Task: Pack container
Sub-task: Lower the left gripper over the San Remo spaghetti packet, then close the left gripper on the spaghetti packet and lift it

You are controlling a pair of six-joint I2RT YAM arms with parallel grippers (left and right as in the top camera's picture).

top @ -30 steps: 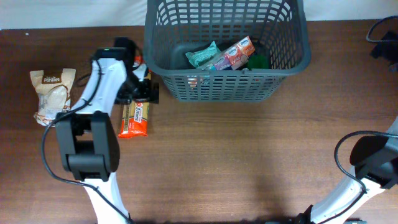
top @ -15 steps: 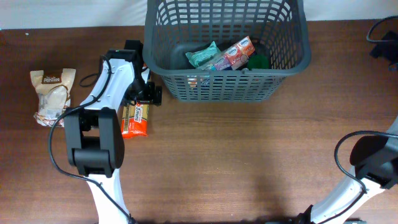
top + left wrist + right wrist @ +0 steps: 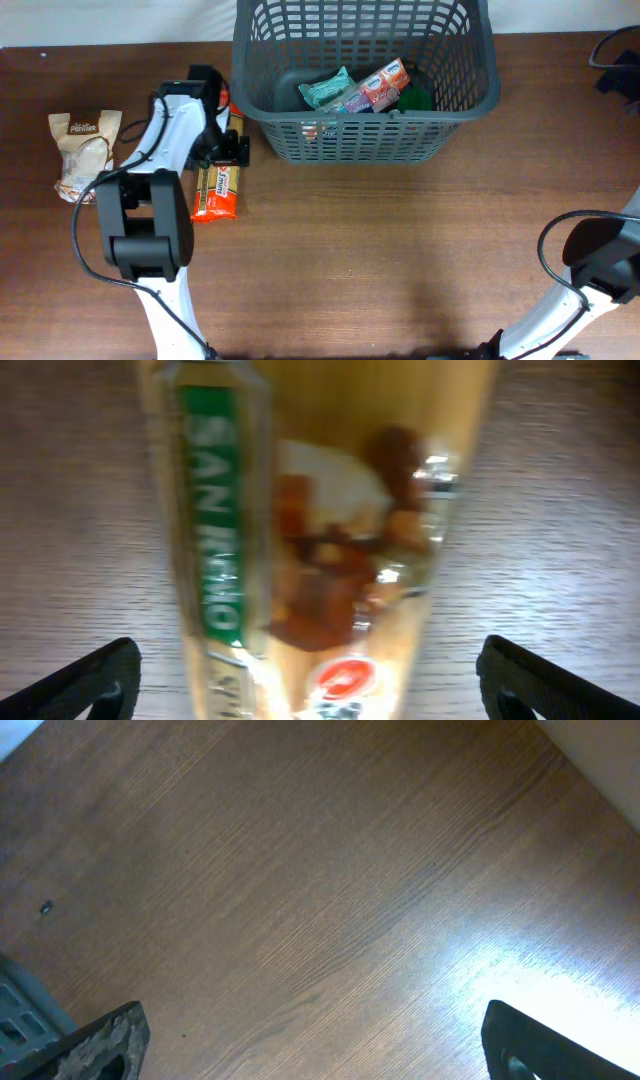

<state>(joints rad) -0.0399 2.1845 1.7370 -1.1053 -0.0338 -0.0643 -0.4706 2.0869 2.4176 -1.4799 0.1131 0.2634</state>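
The dark grey basket [image 3: 370, 142] stands at the table's far middle and holds several packets, among them a teal one [image 3: 325, 90] and a red one [image 3: 386, 84]. An orange snack packet [image 3: 217, 190] lies flat on the table left of the basket. My left gripper [image 3: 228, 150] is over its middle, jaws open. In the left wrist view the packet [image 3: 320, 540] lies blurred and close between the two open fingers of that gripper [image 3: 310, 678]. My right gripper [image 3: 315, 1045] is open and empty over bare wood at the far right.
A white and beige packet [image 3: 85, 150] lies at the table's left edge. The basket's left wall is right next to my left gripper. The right arm's base [image 3: 600, 265] stands at the right edge. A basket corner [image 3: 12, 1005] shows in the right wrist view.
My left gripper shifted a little right towards the basket, then back left over the orange packet's middle. The packet and the right arm have not moved.
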